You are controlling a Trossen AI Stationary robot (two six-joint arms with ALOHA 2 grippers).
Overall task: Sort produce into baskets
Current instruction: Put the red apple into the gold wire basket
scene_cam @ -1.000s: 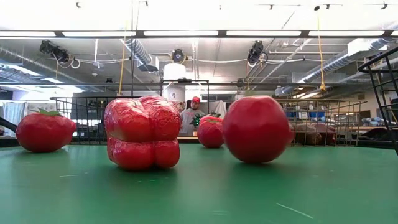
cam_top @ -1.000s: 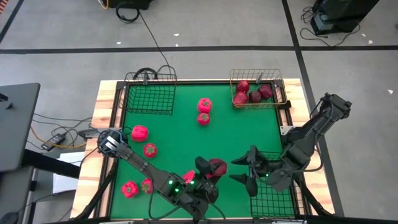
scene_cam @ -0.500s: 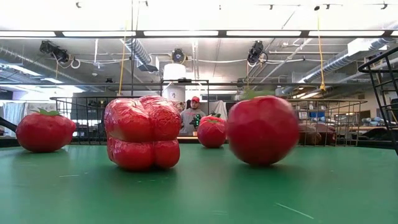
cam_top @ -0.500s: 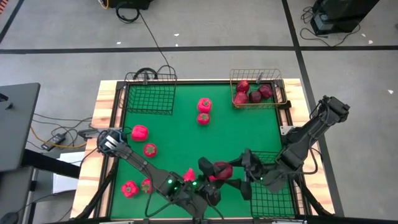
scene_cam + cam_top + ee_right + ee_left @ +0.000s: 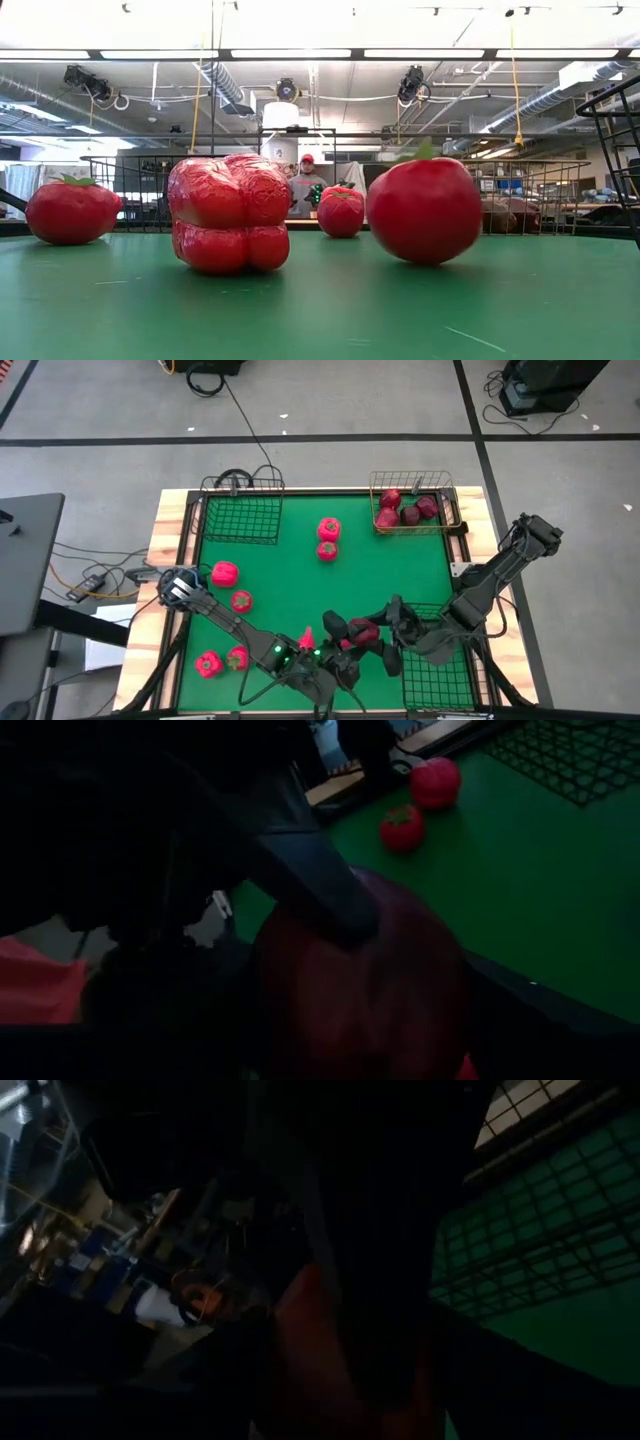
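- Dark red fruit [image 5: 363,632], round and smooth, is held up off the green worktop [image 5: 400,570] at its near edge, between the two arms
- Left gripper [image 5: 338,637] is against it from the left; I cannot tell how far its jaws are open
- Right gripper [image 5: 388,640] is against its other side; I cannot tell whether those jaws have closed
- Long black wire basket [image 5: 440,670] is just beyond the right gripper
- Gold wire basket [image 5: 374,500], holding similar dark fruit, stands at the far edge

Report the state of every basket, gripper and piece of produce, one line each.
Squarish black wire basket: empty.
Gold wire basket: holding dark red apples.
Long black wire basket: partly under the right arm.
Dark red round fruit: held up between the two grippers.
Right gripper: at that fruit; cannot tell whether its jaws have closed.
Bright red pepper: loose on table.
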